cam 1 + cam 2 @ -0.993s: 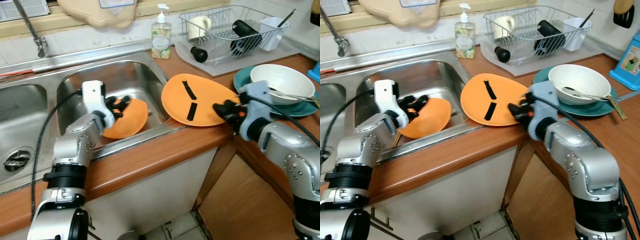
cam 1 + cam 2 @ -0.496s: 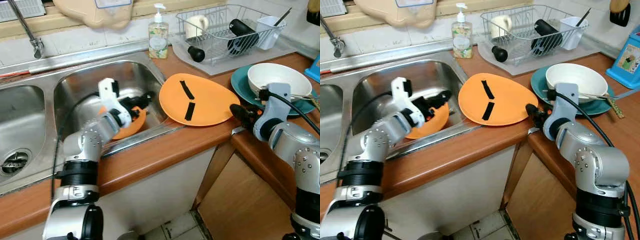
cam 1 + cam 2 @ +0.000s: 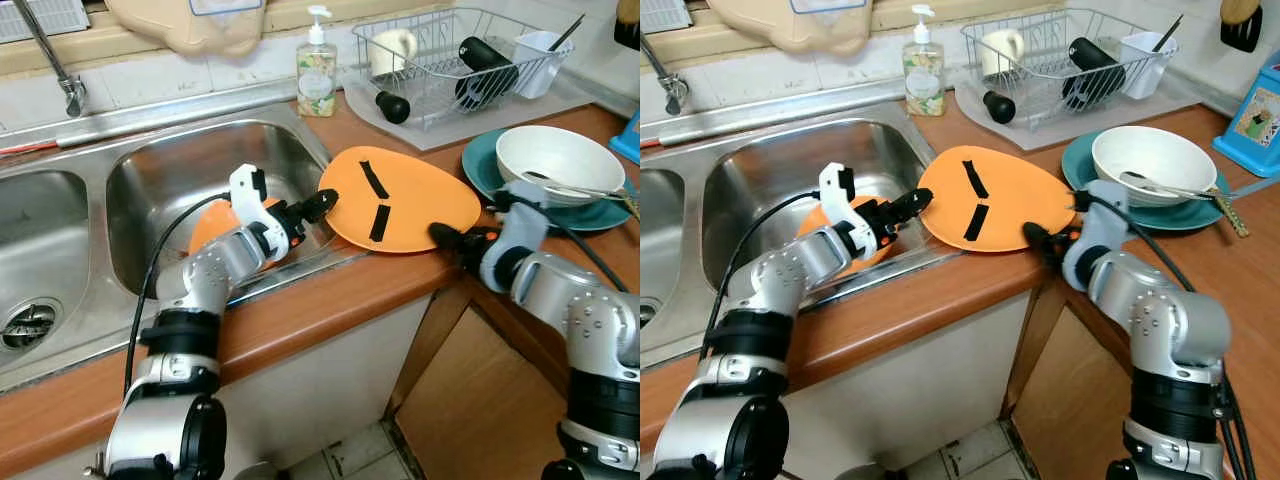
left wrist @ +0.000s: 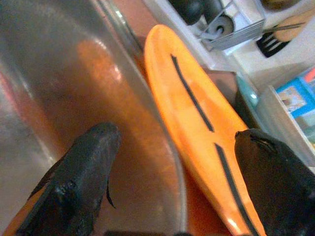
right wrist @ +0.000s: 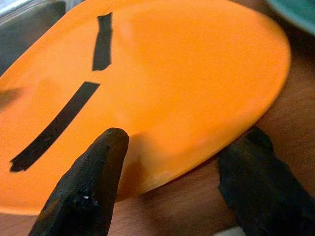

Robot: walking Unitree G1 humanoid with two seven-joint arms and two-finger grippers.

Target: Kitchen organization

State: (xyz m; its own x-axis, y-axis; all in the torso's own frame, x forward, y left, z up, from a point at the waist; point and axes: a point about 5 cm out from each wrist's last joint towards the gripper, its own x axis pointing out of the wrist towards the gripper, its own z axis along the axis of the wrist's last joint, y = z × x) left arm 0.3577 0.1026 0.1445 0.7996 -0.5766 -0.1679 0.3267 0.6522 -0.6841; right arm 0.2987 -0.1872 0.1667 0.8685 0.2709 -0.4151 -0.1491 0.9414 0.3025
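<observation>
orange plate (image 3: 405,195) on worktop (image 3: 330,300), overhanging sink (image 3: 150,180) edge. right gripper (image 5: 172,182) jaws spread, empty, plate rim between them at 12 o'clock. left gripper (image 3: 312,207) open, empty, beside the opposite rim.

The sink (image 3: 150,190) was brushed steel with a dull sheen. Beside it, the orange plate (image 3: 410,195) looked like smooth matt plastic with black tape strips. The worktop (image 3: 330,300) beneath was polished reddish wood.
</observation>
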